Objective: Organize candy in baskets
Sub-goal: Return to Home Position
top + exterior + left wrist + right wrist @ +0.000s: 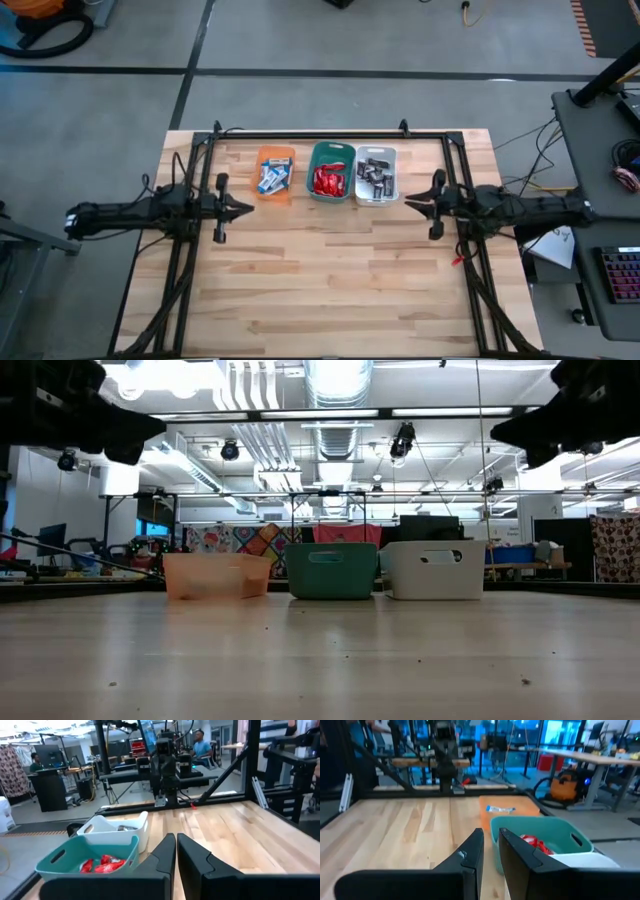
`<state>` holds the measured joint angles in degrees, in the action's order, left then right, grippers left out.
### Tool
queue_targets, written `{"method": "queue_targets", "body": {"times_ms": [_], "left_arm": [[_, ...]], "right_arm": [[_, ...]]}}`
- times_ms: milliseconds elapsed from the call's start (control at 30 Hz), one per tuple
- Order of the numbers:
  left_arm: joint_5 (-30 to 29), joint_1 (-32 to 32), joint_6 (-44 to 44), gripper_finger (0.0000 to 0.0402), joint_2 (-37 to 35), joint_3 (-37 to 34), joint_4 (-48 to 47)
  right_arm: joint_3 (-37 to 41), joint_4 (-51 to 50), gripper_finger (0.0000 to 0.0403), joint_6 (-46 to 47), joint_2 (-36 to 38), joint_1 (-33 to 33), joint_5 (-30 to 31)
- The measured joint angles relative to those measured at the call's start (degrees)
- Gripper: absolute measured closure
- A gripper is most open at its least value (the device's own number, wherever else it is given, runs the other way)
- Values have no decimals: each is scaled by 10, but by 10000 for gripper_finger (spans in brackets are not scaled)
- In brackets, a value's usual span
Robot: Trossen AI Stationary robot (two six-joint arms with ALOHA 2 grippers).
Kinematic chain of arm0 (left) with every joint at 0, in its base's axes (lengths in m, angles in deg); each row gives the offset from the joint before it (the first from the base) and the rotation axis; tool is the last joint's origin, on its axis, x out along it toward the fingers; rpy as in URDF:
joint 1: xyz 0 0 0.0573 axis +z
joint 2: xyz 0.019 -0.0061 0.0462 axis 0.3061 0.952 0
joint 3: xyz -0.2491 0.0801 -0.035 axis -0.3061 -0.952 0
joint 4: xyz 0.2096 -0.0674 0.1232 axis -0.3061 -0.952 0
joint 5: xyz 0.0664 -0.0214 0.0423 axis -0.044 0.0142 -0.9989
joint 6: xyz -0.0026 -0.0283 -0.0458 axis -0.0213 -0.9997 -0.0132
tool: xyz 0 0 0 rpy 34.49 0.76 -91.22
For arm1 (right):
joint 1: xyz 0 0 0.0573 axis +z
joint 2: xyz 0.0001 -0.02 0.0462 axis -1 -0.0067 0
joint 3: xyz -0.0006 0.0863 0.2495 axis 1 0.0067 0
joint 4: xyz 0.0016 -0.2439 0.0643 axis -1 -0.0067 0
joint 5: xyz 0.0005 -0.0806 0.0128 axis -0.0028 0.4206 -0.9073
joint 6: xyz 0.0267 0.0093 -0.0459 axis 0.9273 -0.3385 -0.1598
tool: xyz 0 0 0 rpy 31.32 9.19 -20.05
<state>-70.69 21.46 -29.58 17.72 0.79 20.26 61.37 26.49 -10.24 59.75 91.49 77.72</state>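
- Reference dial: the high view, centred on the table [330,300], with 12 o'clock at the far edge.
- Baskets: three stand in a row at 12 o'clock, near the far edge and close side by side. The orange basket [275,175] is towards 11 o'clock, the teal basket [331,172] is in the middle, and the white basket [376,176] is towards 1 o'clock.
- Candy: the blue-and-white bars [272,178] lie in the orange basket, the red bars [327,182] in the teal basket, and the dark bars [375,177] in the white basket. No bar shows on the bare table top.
- Left gripper [246,208]: it is at 10 o'clock, raised above the table and pointing towards 3 o'clock, just short of the orange basket. Its fingers [165,855] are closed to a thin slit with nothing between them.
- Right gripper [410,203]: it is at 2 o'clock, raised and pointing towards 9 o'clock, just beside the white basket. Its fingers [472,850] are drawn together to a narrow gap and hold nothing.
- Both arms lie level and face each other across the table.
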Motion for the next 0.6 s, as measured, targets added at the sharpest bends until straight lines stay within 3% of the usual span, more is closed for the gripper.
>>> {"method": "queue_targets", "body": {"times_ms": [367,600], "left_arm": [[0,0,-20,401,-84,-57,23],[-1,0,-41,402,-98,-80,27]], "right_arm": [[7,-74,351,0,108,0,0],[37,-67,351,5,107,0,0]]}}
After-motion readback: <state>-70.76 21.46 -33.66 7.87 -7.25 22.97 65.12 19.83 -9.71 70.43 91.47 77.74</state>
